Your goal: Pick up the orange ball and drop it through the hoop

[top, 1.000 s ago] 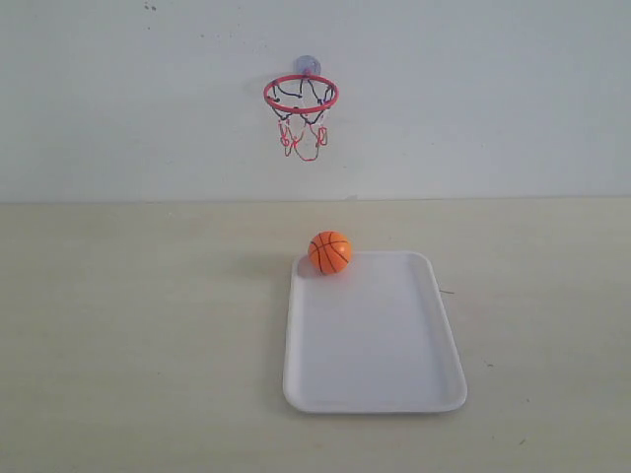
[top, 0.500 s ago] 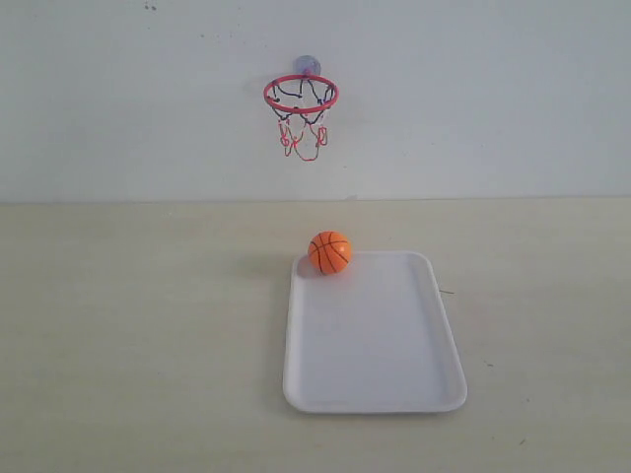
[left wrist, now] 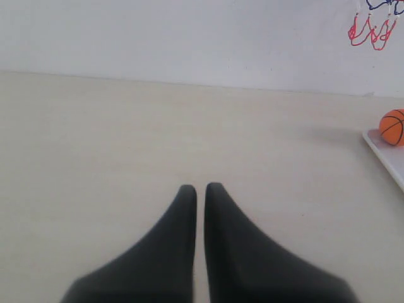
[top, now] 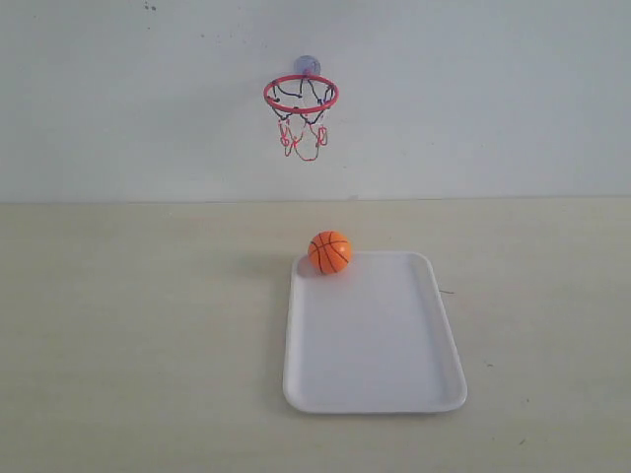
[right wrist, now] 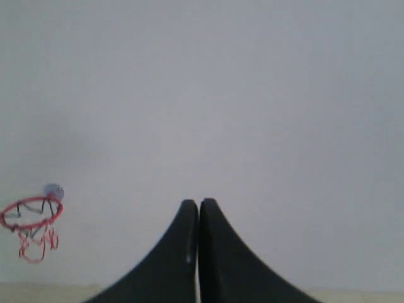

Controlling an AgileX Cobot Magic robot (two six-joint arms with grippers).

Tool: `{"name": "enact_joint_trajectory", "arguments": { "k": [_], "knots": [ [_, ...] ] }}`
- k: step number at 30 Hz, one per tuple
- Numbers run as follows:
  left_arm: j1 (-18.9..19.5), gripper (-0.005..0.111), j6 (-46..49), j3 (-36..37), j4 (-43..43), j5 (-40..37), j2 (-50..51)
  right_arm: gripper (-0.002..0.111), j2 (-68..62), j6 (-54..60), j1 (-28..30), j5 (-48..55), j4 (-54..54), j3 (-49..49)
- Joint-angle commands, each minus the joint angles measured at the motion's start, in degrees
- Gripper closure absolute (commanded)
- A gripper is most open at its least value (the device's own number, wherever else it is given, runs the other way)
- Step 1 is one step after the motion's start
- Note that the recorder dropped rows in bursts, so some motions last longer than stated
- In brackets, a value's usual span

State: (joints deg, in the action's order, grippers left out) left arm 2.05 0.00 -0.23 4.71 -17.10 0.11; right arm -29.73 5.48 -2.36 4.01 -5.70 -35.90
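Desk (top: 148,345), pale and plain, carries a white tray (top: 375,340) with rounded corners, lying flat near the middle. The orange ball (top: 329,252) sits at the tray's far left corner, at the rim on the wall side, with nothing gripping it. The hoop (top: 301,109) is stuck on the white wall by its round suction cup, well above the ball and a little to the left, its red ring level and its net hanging down. The left gripper (left wrist: 200,187) hangs over bare desk well apart from the ball, its jaws drawn together with only a thin slit between them, holding nothing. The right gripper (right wrist: 199,203) faces the wall, jaws pressed together and empty.
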Motion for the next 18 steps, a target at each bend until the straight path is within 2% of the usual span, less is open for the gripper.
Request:
{"name": "enact_joint_trajectory", "arguments": {
  "k": [1,6,11,18],
  "knots": [
    [0.1,0.103,-0.4,0.2,0.2,0.4,-0.1,0.109,-13.7,0.3,-0.1,7.4,0.2,-10.0],
    [0.1,0.103,-0.4,0.2,0.2,0.4,-0.1,0.109,-23.8,-3.9,-0.1,-3.5,0.1,-13.7],
    [0.1,0.103,-0.4,0.2,0.2,0.4,-0.1,0.109,-28.3,-10.4,-0.1,-12.2,0.1,-13.8],
    [0.1,0.103,-0.4,0.2,0.2,0.4,-0.1,0.109,-29.1,-16.6,-0.1,-14.0,0.1,-13.8]
  ]
}}
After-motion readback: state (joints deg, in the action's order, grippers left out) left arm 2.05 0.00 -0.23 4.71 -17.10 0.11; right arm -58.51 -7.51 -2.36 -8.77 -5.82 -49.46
